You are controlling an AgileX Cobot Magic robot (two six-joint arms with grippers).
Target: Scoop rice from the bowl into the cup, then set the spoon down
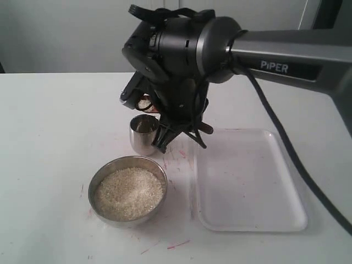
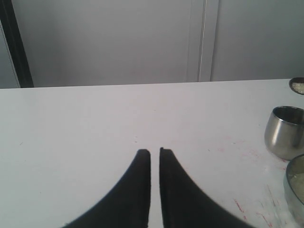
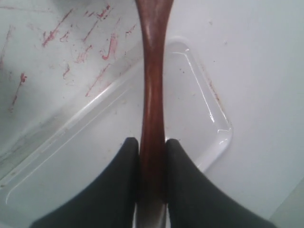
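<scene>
The steel bowl (image 1: 97, 180) holds a heap of rice (image 1: 129, 193) at the front of the table. Just behind it stands the steel cup (image 1: 144, 133). My right gripper (image 1: 179, 129) hangs over the cup's right side, shut on the handle of the brown wooden spoon (image 3: 153, 71). The spoon's scoop (image 1: 145, 103) sits above the cup's far rim with some rice in it. My left gripper (image 2: 155, 152) is slightly open and empty, low over bare table well left of the cup (image 2: 284, 132) and the bowl (image 2: 290, 183). It is out of the exterior view.
A clear plastic tray (image 1: 247, 179) lies to the right of the bowl and cup, and the right wrist view shows it under the spoon handle (image 3: 209, 109). Red pen marks spot the white table (image 1: 44, 137). The right arm (image 1: 286, 69) spans the back right.
</scene>
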